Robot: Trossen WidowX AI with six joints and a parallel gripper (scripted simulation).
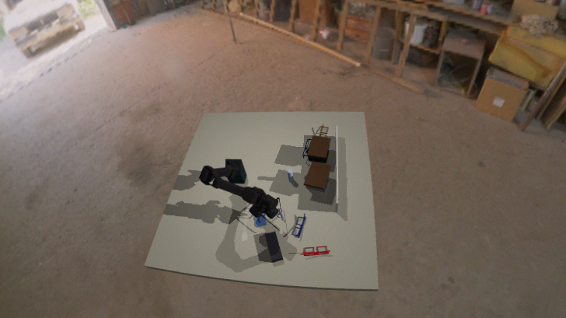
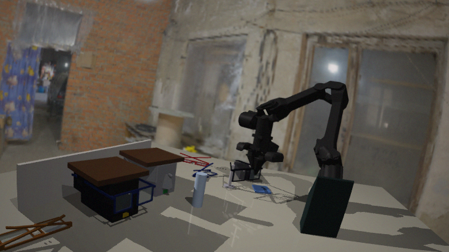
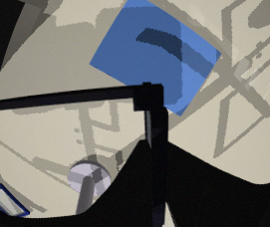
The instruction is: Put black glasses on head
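The black glasses [image 2: 232,173] [image 3: 148,97] are in my gripper [image 2: 256,171] [image 3: 150,146], which is shut on their frame low over the table. One temple stretches left in the wrist view; the arm hides part of the frame. The display head with the green tag [image 2: 165,191] is grey under a brown slab [image 1: 318,175] [image 2: 152,156], wears no glasses that I can see, and stands away from my gripper. The other head [image 2: 99,201], black with a yellow tag, wears blue glasses [image 2: 123,201] under its own brown slab [image 1: 319,147] [image 2: 105,169].
A thin post on a round base [image 2: 228,186] [image 3: 89,174] and a blue pad [image 2: 261,188] [image 3: 133,45] are near my gripper. A dark box [image 1: 274,246], blue glasses [image 1: 298,226], red glasses [image 1: 316,250], brown glasses [image 2: 37,230], a pale cylinder [image 2: 198,190] and a low wall [image 2: 42,179] stand around.
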